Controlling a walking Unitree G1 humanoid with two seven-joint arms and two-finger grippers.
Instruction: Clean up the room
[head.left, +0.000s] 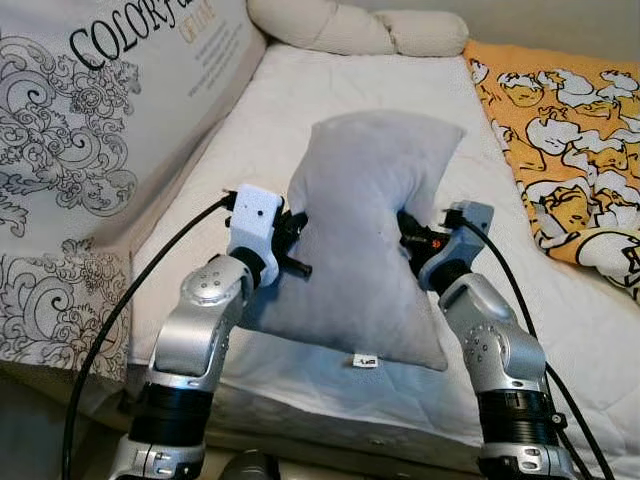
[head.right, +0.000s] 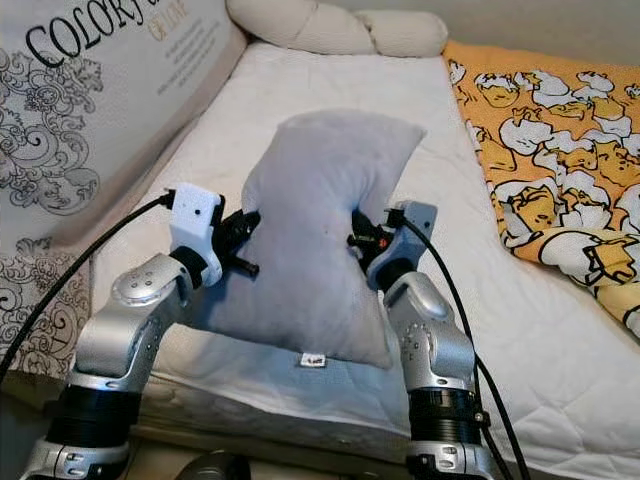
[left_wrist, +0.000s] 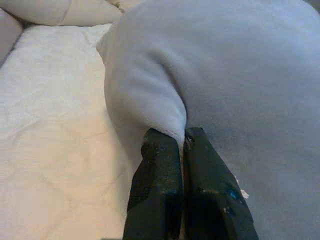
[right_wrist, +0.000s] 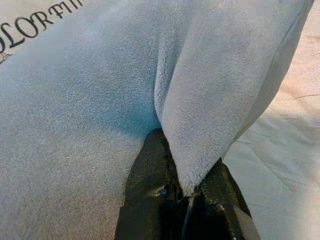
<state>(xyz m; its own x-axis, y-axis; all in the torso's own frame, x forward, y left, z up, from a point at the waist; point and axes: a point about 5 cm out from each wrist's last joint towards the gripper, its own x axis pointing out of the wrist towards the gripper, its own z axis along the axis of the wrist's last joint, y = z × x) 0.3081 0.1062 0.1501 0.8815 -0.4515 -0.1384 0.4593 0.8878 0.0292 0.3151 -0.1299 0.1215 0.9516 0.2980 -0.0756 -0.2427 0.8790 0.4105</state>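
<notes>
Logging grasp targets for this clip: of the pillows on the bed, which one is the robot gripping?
The grey pillow mid-mattress, pinched by the left gripper and right gripper. The cream pillows at the far end lie untouched.

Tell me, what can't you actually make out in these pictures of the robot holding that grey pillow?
- Small tag on the grey pillow: head views, writing too small.
- Printed cushion: its wording is cut off by the picture edge.
- Left gripper and right gripper: fingertips buried in pinched pillow fabric.
- Yellow patterned blanket: runs off the edge.
</notes>
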